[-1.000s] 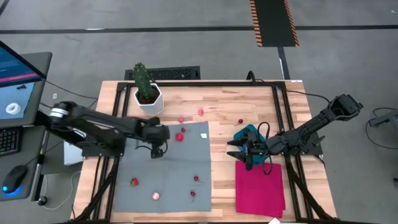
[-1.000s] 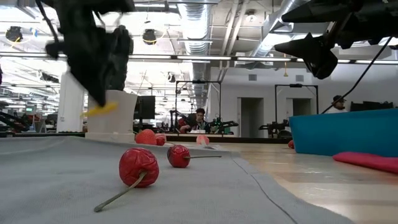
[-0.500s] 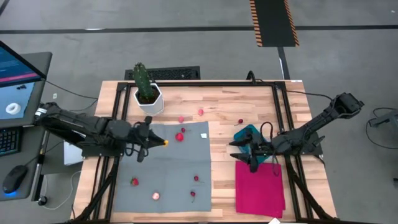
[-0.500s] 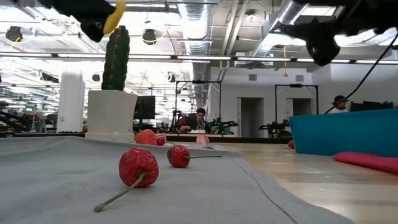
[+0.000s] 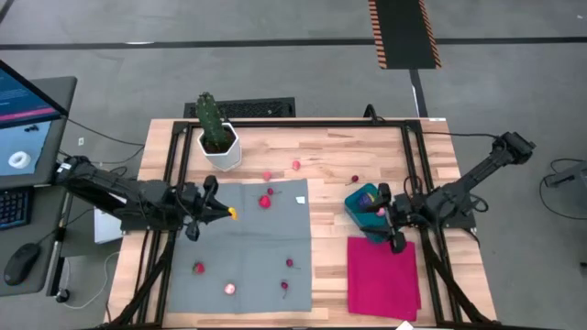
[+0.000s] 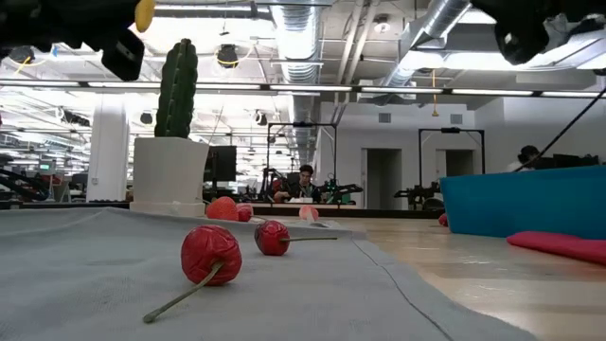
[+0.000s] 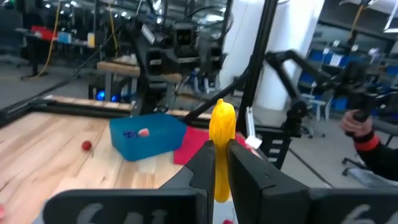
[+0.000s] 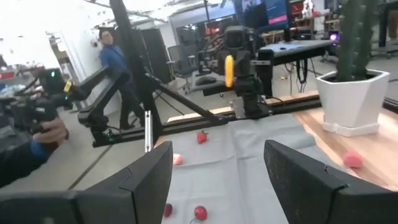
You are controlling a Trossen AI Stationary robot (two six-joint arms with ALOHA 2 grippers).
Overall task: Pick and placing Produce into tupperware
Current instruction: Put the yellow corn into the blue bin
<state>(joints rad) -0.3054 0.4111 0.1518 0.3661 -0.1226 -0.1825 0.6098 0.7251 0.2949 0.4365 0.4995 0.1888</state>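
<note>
My left gripper [image 5: 227,213] hovers over the grey cloth's left part, shut on a small yellow produce piece [image 7: 221,127]. The low view shows that yellow piece [image 6: 144,13] high above the table. The teal tub [image 5: 365,203] stands on the wood just beyond the magenta cloth [image 5: 382,277]. A pink piece [image 7: 144,132] and a dark one lie in it. My right gripper [image 8: 217,163] is open, raised beside the tub's right side [image 5: 392,227]. Several red pieces lie on the grey cloth [image 5: 265,201] [image 5: 198,268] and on the wood [image 5: 296,165]. My left gripper pinches the yellow piece between its two fingers [image 7: 202,163], around its lower half [image 7: 219,168]. The upper end [image 7: 222,115] sticks out past the fingertips. The fingers lie about level, pointing toward the table's right. The piece is lifted clear of the cloth.
A green cactus in a white pot [image 5: 216,137] stands at the far left of the table. A small white tag [image 5: 301,198] lies on the grey cloth's far right corner. A keyboard [image 5: 248,108] sits beyond the far edge. People show in the room behind.
My left gripper has risen from just above the grey cloth with the yellow piece in its hold. It has tipped from pointing down to about level, and its arm has drawn back toward the table's left. My right gripper has risen and shifted toward the table's right edge.
</note>
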